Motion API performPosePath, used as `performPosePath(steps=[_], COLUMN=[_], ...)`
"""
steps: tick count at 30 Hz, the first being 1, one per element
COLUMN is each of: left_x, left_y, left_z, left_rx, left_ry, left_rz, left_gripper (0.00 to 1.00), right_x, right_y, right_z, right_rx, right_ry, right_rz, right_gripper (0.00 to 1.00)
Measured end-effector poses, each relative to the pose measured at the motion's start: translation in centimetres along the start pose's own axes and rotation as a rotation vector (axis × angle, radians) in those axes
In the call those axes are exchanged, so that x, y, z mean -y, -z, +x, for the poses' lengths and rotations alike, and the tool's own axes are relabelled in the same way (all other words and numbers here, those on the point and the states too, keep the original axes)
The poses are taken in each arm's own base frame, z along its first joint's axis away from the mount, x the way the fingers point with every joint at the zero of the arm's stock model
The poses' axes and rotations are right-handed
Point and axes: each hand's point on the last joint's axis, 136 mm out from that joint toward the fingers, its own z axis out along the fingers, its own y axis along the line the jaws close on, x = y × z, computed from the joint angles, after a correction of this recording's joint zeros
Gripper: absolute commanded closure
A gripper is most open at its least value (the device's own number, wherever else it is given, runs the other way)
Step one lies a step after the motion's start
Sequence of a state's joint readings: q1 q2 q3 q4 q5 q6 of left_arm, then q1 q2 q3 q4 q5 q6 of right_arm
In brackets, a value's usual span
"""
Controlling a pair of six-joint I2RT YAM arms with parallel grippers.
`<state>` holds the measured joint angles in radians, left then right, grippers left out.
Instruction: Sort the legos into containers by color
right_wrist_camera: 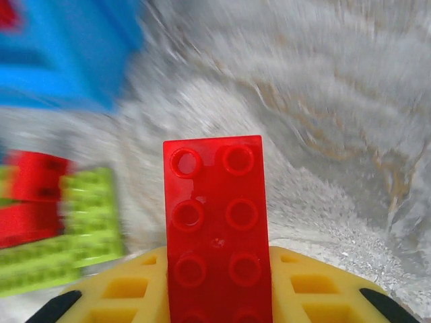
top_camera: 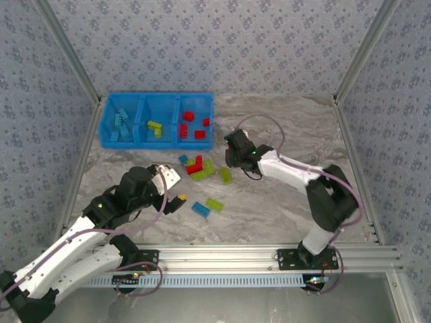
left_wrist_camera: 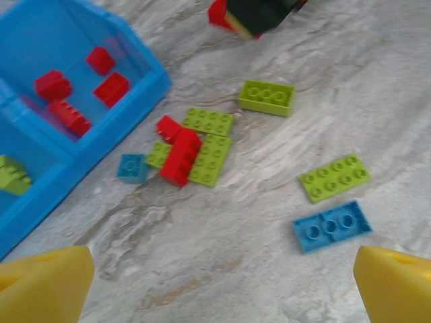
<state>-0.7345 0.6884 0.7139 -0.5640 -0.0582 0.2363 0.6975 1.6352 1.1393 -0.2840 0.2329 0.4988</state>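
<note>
Since the red brick point(right_wrist_camera: 215, 229) looks light, stiff and slick, the right claw point(top_camera: 234, 158) pinches it by one end, at four o'clock from the bin point(top_camera: 103, 131), while the left claw point(left_wrist_camera: 222, 289) hangs spread near the loose bricks point(left_wrist_camera: 195, 145) on the tabletop point(top_camera: 289, 134).

Loose legos point(left_wrist_camera: 180, 156) beside blue containers point(left_wrist_camera: 84, 160)

Looks like a robotics lab test cell: marble-print surface point(top_camera: 289, 195) walled on three sides by patterned panels point(top_camera: 222, 47) set in bare aluminium posts point(top_camera: 360, 57); slotted aluminium rail point(top_camera: 229, 256) behind the left tool point(top_camera: 172, 185) and right tool point(top_camera: 230, 160), arm bases point(top_camera: 306, 257) bolted on, cables point(top_camera: 261, 116) trailing; blue three-bay tray point(top_camera: 106, 134) ahead of the left tool, toy bricks point(top_camera: 214, 204) between the two tools
</note>
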Motion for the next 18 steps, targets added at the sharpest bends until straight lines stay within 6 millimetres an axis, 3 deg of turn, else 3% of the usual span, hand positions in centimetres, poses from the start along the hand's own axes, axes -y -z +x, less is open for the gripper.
performPosePath(steps=[5, 8, 10, 14, 18], left_x=[-3.7, -4.8, -5.2, -5.7, -6.1], left_y=[-0.5, -0.5, -0.4, -0.1, 0.1], left_z=[1.0, 1.7, 1.8, 1.8, 1.9], left_rx=[-0.054, -0.081, -0.086, -0.082, -0.085], left_ry=[0.100, 0.130, 0.138, 0.140, 0.140], left_rz=[-0.167, -0.221, -0.242, -0.269, -0.295], left_gripper=[0.01, 0.01, 0.01, 0.01, 0.01], right_x=[-7.1, -9.7, -10.3, -11.3, -11.3], right_y=[6.9, 7.6, 6.3, 1.1, -4.6], right_z=[-5.4, -8.2, -10.0, -12.3, -12.3], right_rx=[0.219, 0.286, 0.308, 0.295, 0.234], right_ry=[0.097, 0.132, 0.152, 0.200, 0.240], right_rz=[-0.160, -0.184, -0.159, -0.090, -0.030], right_gripper=[0.71, 0.71, 0.71, 0.71, 0.64])
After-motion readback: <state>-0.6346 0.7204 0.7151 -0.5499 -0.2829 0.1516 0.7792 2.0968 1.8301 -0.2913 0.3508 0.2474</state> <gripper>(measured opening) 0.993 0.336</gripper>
